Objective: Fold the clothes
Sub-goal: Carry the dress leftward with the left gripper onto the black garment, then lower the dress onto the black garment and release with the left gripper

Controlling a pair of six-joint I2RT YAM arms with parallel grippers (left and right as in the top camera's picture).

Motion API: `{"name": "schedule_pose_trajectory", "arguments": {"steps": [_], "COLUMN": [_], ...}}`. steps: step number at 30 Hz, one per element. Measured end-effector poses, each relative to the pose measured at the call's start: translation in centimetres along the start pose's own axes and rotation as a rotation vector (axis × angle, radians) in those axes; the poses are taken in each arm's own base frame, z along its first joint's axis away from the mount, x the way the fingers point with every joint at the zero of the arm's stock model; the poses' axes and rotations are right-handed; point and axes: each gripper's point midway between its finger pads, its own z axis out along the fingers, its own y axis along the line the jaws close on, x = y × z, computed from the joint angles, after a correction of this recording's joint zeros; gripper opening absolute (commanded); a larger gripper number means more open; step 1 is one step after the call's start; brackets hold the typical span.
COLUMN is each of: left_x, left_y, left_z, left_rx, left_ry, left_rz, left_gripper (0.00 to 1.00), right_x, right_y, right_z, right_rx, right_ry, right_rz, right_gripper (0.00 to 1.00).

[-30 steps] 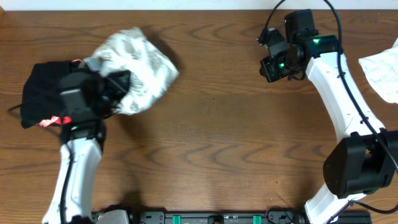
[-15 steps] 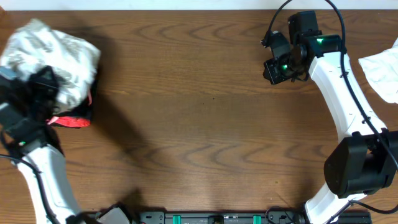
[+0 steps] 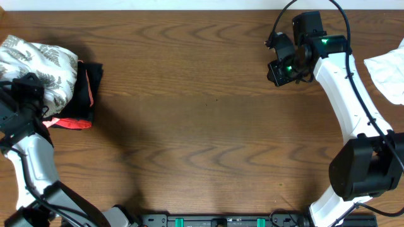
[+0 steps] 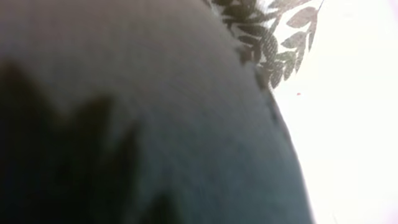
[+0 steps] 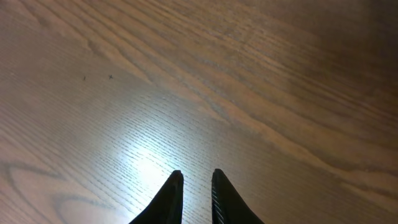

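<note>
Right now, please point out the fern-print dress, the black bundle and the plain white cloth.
fern-print dress (image 3: 39,57), overhead view, middle of the bunched printed fabric.
black bundle (image 3: 83,94), overhead view, its dark folded side.
plain white cloth (image 3: 390,74), overhead view, part at the right edge.

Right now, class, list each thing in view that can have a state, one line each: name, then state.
Fern-print dress: bunched at the table's left edge, on the black bundle, not folded.
Black bundle: crumpled, coral-pink trim showing.
White cloth: rumpled, at the right edge.
Left gripper: fingers shut on the dress.
Right gripper: fingers nearly together, empty, above bare wood.
</note>
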Motion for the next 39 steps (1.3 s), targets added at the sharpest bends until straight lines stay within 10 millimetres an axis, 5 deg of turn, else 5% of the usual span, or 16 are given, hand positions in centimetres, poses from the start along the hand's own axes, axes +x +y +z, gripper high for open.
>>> {"name": "schedule_pose_trajectory", "arguments": {"steps": [10,14,17,27,34,39], "left_x": [2.4,2.9,3.4,4.4,2.6,1.8], "left_y": [5.3,6.6,7.2,11.0,14.3,13.7], "left_z": [1.4,1.0,0.8,-1.2,-3.8,-4.4], "left_rx": [-0.176,-0.236,-0.265,-0.401,-0.482,-0.465], "left_ry": [0.076,0.09,0.107,0.176,0.15,0.125], "left_rz": [-0.094,-0.117,-0.128,-0.177,-0.253,-0.251], "left_gripper": [0.06,0.4,0.52,0.61,0.93,0.97], "right_x": [0.2,0.3,0.3,0.5,0.5,0.5], "right_y": [0.1,0.0,0.1,0.1,0.1,0.1], "right_z": [0.0,0.0,0.0,0.0,0.0,0.0], "right_rx": [-0.002,-0.002,-0.002,-0.004,-0.004,-0.005], "right_ry": [0.009,0.01,0.011,0.02,0.021,0.02], "right_rz": [0.002,0.003,0.003,0.005,0.005,0.005], "right_gripper": [0.16,0.16,0.16,0.16,0.16,0.16]}}
